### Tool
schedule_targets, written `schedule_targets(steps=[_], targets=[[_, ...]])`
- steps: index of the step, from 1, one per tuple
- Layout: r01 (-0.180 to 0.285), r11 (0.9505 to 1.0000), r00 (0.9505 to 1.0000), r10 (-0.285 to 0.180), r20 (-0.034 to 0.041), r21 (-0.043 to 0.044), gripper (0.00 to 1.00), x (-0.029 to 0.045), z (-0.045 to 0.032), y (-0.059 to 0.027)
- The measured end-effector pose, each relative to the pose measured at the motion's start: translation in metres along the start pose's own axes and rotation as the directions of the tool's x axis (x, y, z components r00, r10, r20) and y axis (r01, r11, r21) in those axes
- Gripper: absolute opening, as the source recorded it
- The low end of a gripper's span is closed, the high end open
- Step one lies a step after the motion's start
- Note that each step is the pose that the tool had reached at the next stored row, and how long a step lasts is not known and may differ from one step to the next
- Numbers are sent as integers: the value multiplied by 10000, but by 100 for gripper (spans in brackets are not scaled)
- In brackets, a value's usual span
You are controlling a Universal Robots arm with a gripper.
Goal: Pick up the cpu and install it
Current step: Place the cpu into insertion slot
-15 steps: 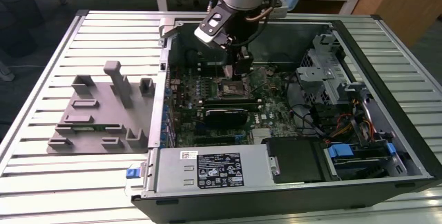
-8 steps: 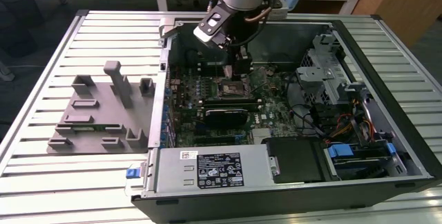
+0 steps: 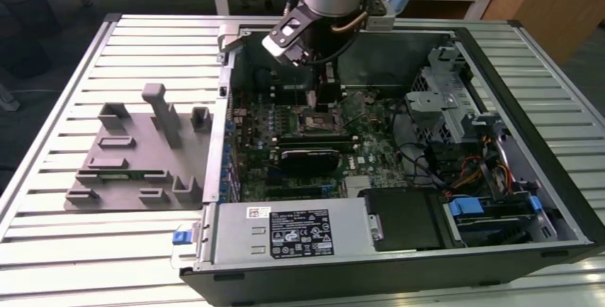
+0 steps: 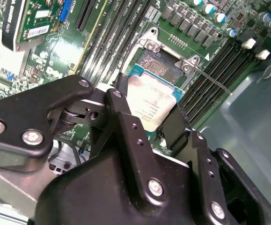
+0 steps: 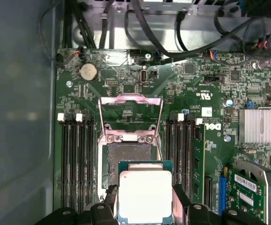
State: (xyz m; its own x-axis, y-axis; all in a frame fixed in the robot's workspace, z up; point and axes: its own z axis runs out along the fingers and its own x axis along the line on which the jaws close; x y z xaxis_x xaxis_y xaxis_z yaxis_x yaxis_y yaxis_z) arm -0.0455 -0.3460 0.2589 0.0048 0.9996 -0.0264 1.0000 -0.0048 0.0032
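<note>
The cpu (image 5: 144, 194), a flat square chip with a silvery top plate, is held between my black fingers in both wrist views, also cpu (image 4: 151, 101). My gripper (image 5: 144, 202) is shut on its two opposite edges. It hangs just above the open motherboard socket (image 5: 128, 161), partly over the socket's near side. The socket's metal load plate (image 5: 130, 115) is flipped up and open. In the exterior view my gripper (image 3: 326, 98) reaches down into the open computer case over the socket (image 3: 317, 121).
Memory slots (image 5: 76, 159) flank the socket on both sides. A finned heatsink (image 5: 259, 125) and cables (image 5: 196, 28) lie nearby. A grey holder tray (image 3: 142, 154) rests on the slatted table at the exterior view's left of the case; a power supply (image 3: 288, 232) fills the case's front.
</note>
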Motion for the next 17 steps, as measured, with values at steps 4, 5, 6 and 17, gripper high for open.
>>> schedule_targets(steps=[4,5,6,17], targets=[[-126,9999,9999,126,0,-74,54,1,41,-1],[-127,9999,9999,127,-1,-99,54,1,52,-1],[-128,9998,9999,128,-1,-130,54,2,64,-1],[-108,9994,9999,108,-2,-326,54,5,172,-1]])
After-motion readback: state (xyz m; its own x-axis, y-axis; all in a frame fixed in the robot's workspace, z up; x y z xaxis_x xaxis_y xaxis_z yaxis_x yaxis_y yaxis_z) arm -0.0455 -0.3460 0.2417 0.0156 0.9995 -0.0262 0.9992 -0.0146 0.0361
